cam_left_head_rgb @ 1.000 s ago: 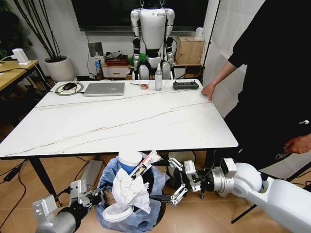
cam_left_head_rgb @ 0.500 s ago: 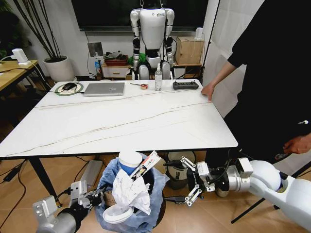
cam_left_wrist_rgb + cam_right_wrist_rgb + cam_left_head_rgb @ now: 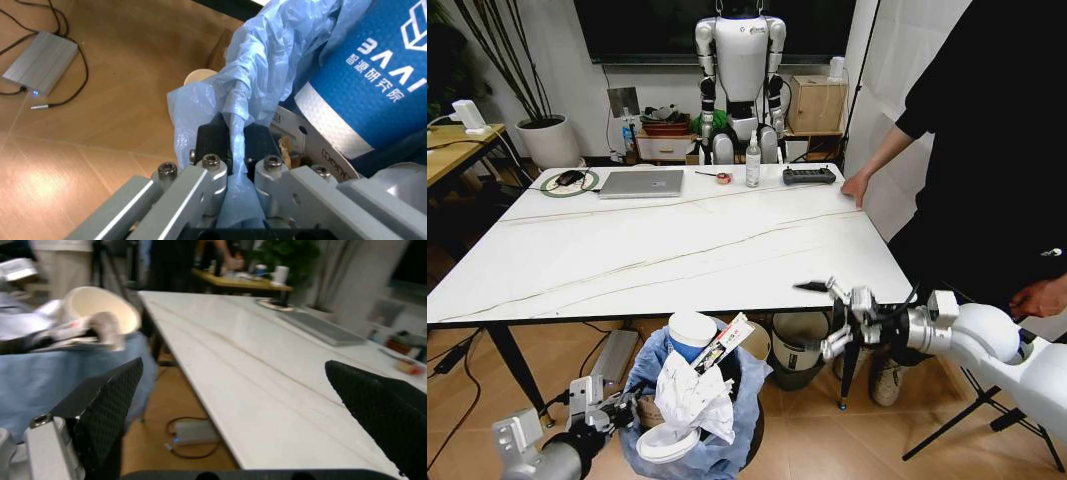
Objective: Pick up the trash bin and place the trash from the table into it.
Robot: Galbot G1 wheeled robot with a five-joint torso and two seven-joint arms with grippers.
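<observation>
Below the glossy white veined table [image 3: 677,250], the small round dark trash bin with its crinkled light-blue bag [image 3: 689,420] brims with trash [image 3: 692,385], apparently steadied because the left gripper [image 3: 233,167] pinches the liner. The right gripper [image 3: 832,320] hovers, fingers apart, at the table's edge.

Trash bin [image 3: 689,440]: dark body mostly hidden by its blue bag and heaped trash [image 3: 692,385], lower rim cut by the picture's edge. Left gripper [image 3: 617,412]: fingers [image 3: 213,145] partly buried in bag plastic beside the bin. Small items at the desk [image 3: 677,250] far edge: laptop, mouse on a mat, tape roll, clear bottle, black remote-like device.
</observation>
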